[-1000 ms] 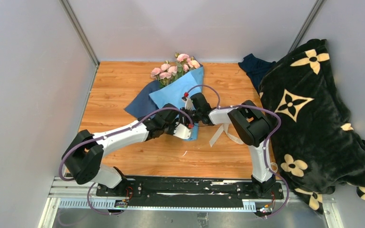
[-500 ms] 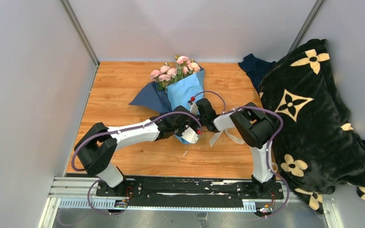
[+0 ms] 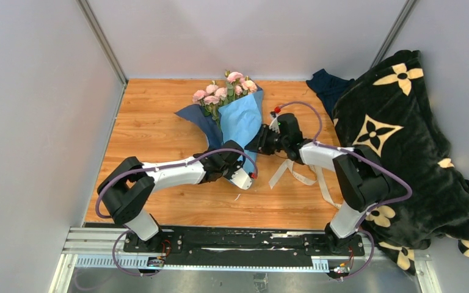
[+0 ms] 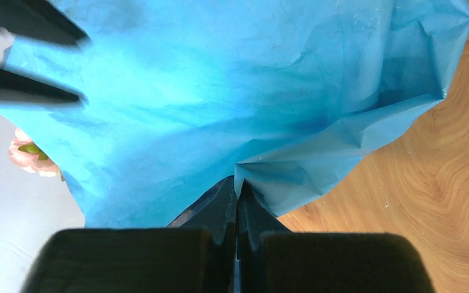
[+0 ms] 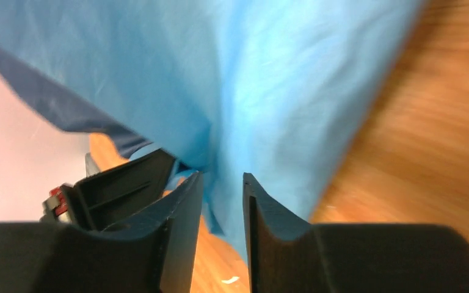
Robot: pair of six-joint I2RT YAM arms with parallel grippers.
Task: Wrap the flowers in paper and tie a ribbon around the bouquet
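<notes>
On table (image 3: 159, 128) we log: paper (image 3: 242, 119) cone w/ flowers (image 3: 223, 90) inside; left gripper (image 4: 237, 184) pinches paper, right gripper (image 5: 221, 179) jaws slightly apart

The white left arm (image 3: 171, 172) stretches to the right, and its black left gripper (image 4: 237, 189) is pinched tight on thin light blue paper (image 4: 220, 91). The white right arm (image 3: 320, 155) stretches to the left. Its black right gripper (image 5: 222, 178) has its fingers a little apart.

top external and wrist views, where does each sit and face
Top external: above, behind the bases, looking down at the table; left arm and right arm show.
Left wrist: on that arm, looking along the shut left end effector pinching the paper.
Right wrist: on that arm, looking through the open right end effector.
Shared: both wrist views face the paper.
</notes>
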